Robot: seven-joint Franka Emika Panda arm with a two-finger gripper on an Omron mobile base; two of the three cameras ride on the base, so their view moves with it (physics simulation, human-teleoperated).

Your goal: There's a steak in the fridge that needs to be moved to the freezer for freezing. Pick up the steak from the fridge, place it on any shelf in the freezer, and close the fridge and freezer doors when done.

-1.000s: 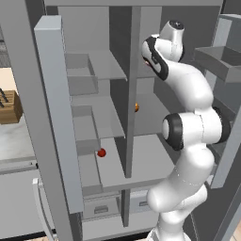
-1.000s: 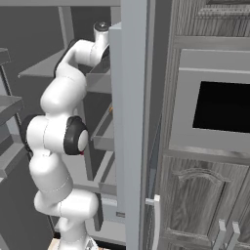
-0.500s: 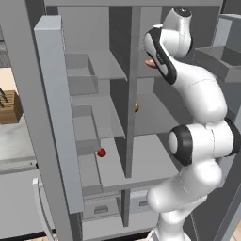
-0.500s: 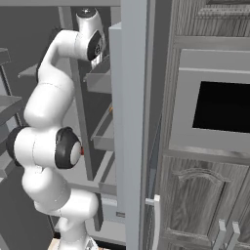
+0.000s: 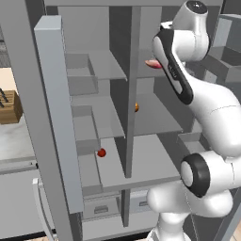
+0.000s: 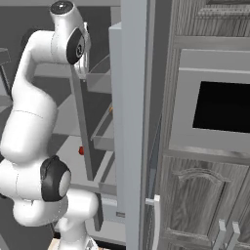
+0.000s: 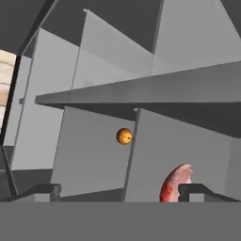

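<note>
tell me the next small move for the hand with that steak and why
Probably back the hand further away from the steak, leaving it on the upper freezer shelf. The steak lies on the upper freezer shelf, out of the hand, and the small orange fruit lies one shelf lower on the same side of the divider, so the transfer is already made.

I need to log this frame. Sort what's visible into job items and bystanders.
Job items: steak on the upper shelf, out of the gripper; open freezer door; freezer shelves.

Bystanders: orange ball; red ball; wall oven; wooden block.
</note>
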